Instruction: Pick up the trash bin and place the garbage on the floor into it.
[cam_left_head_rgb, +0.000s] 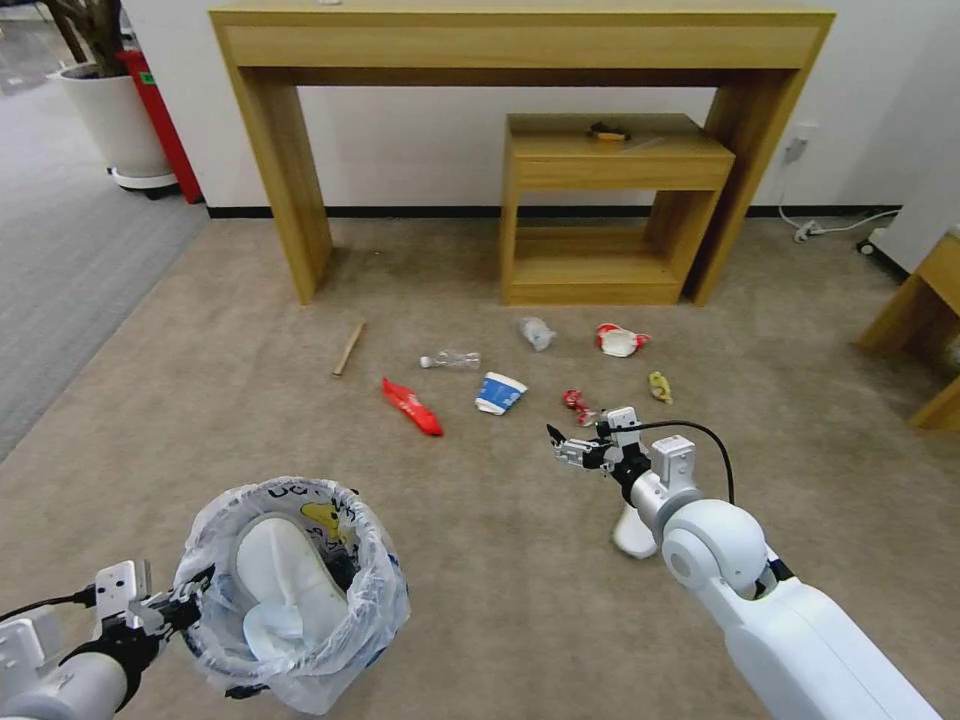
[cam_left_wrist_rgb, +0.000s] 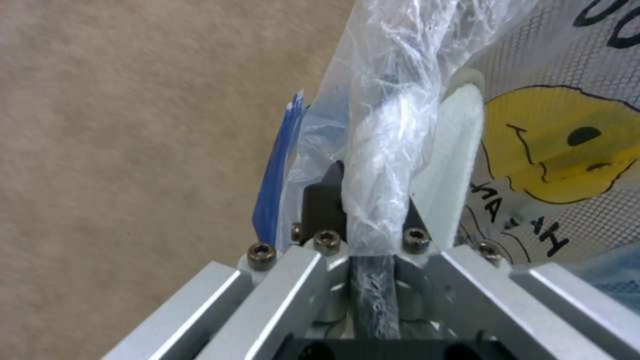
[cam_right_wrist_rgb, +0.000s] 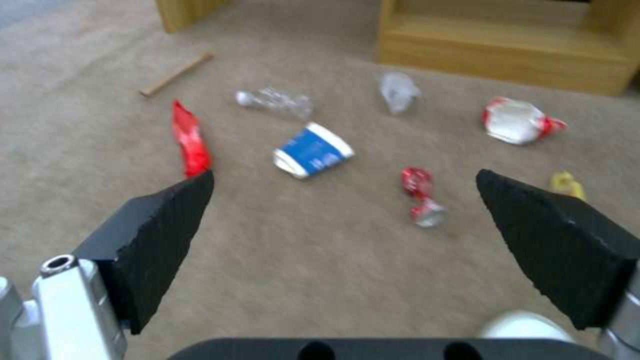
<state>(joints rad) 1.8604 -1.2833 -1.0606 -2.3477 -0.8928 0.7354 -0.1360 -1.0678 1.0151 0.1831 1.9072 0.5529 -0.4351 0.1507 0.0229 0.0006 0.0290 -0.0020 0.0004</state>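
The beige carpet floor (cam_left_head_rgb: 520, 600) spreads out from a tall wooden table (cam_left_head_rgb: 520, 40) against the wall, with a small wooden stand (cam_left_head_rgb: 610, 160) tucked under it. Well in front of the table, at the robot's left, the trash bin (cam_left_head_rgb: 290, 590) hangs off the floor, a white slipper (cam_left_head_rgb: 285, 570) inside its plastic liner; the left gripper (cam_left_wrist_rgb: 373, 220) has its jaws clamped on the bunched bag at the rim. The right gripper (cam_left_head_rgb: 565, 445) hovers on the robot's side of the litter, jaws spread wide apart, with another white slipper (cam_left_head_rgb: 633, 535) on the floor under its arm. Between it and the table lie a red wrapper (cam_left_head_rgb: 412, 406), a blue-white paper cup (cam_left_head_rgb: 499, 393), a clear bottle (cam_left_head_rgb: 452, 359), a crushed red can (cam_left_head_rgb: 577, 404) and a yellow wrapper (cam_left_head_rgb: 660, 387).
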